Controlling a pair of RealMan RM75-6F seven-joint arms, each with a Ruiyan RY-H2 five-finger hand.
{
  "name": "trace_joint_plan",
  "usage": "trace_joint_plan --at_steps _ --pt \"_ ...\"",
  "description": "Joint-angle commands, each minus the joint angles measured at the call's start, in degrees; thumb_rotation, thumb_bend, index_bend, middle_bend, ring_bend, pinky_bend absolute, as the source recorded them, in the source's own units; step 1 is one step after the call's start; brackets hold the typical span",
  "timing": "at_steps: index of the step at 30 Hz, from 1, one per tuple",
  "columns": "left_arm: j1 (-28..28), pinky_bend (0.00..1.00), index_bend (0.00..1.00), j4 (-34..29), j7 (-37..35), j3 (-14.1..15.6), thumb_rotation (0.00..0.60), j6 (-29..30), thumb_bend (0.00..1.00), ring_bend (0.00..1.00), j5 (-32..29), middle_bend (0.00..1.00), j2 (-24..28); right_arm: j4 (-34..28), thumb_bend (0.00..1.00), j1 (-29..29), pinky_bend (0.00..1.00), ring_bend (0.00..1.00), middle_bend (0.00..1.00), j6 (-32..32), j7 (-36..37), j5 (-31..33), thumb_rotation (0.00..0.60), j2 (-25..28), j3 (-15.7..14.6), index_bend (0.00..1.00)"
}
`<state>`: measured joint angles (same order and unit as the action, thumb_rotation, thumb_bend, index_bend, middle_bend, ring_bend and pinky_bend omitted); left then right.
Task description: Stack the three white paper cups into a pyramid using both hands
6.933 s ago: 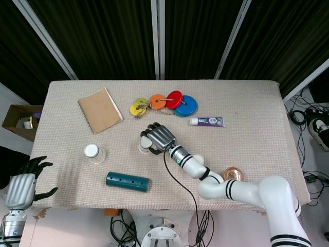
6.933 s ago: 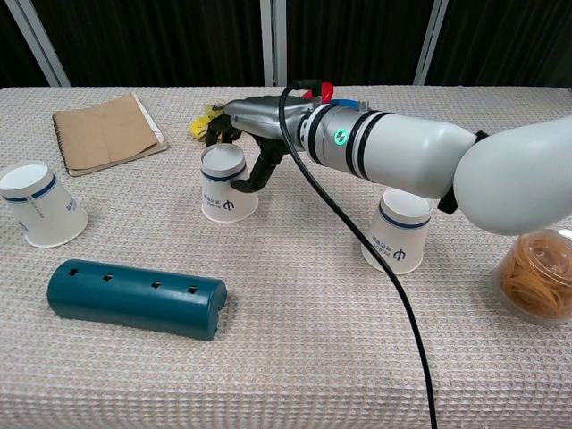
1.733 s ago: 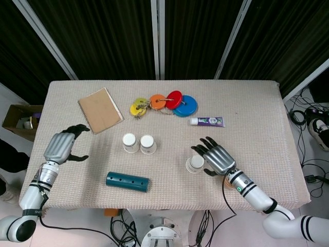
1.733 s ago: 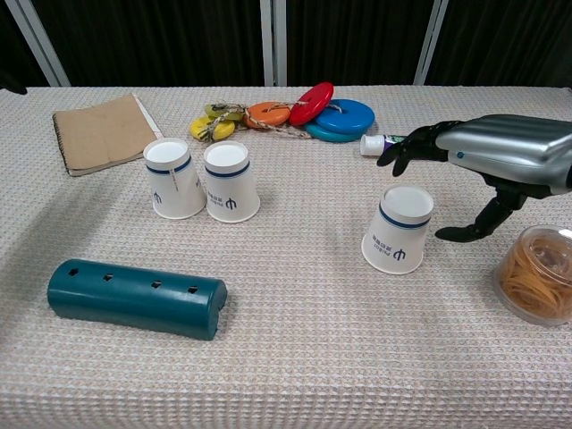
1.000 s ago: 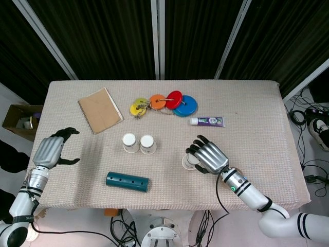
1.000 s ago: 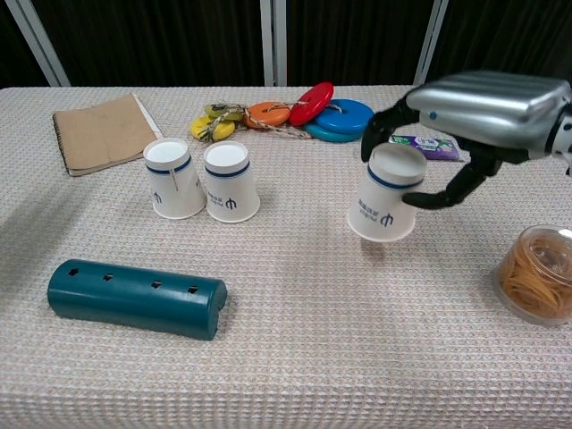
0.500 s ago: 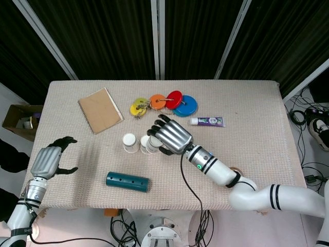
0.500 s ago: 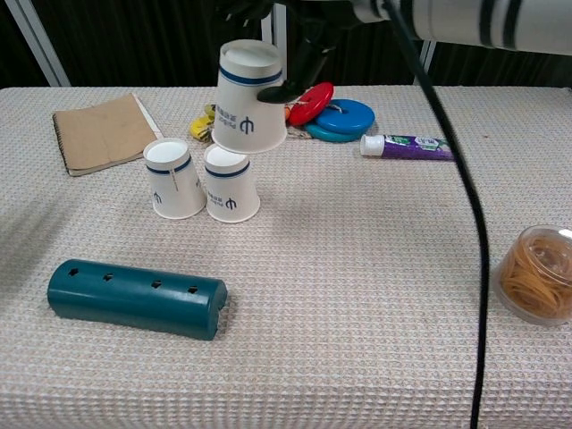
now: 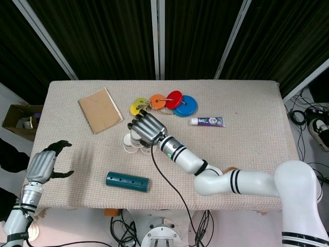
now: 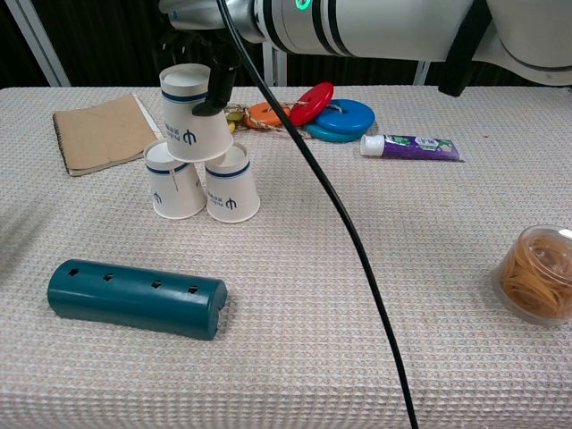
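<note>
Two white paper cups stand upside down, side by side: the left one [image 10: 172,184] and the right one [image 10: 231,189]. A third cup [image 10: 191,113], slightly tilted, sits over the gap between them, and my right hand [image 10: 214,63] grips it from above. In the head view that right hand [image 9: 147,128] covers most of the cups, with only parts of all three showing. My left hand [image 9: 44,165] hovers over the table's left front part, fingers apart and holding nothing.
A teal cylinder [image 10: 136,297] lies in front of the cups. A brown notebook [image 10: 105,132] lies at the back left. Coloured discs [image 10: 331,112] and a toothpaste tube [image 10: 411,146] lie behind. A tub of rubber bands [image 10: 539,273] stands at the right.
My right hand carried the third cup left and down, from above the right cup onto the pair. The left hand drew back a little towards the table's front corner.
</note>
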<state>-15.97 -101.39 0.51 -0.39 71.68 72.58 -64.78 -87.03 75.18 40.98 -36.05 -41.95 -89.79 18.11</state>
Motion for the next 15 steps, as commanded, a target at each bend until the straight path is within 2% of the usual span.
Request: trace_joint_plan --at_steps 1,15 --pt "0.1 0.32 0.23 0.1 -0.1 -0.1 0.6 -0.3 0.02 0.18 0.1 0.16 0.0 0.0 0.34 0.8 0.18 0.21 0.42 0.5 -0.4 0.7 0.6 0.0 -0.7 0.48" --pt "0.6 0.32 0.23 0.2 -0.6 -0.8 0.6 -1.3 0.02 0.18 0.5 0.16 0.0 0.4 0.34 4.4 0.19 0.21 0.4 2.1 -1.2 4.2 0.6 -0.2 -3.2 0.47"
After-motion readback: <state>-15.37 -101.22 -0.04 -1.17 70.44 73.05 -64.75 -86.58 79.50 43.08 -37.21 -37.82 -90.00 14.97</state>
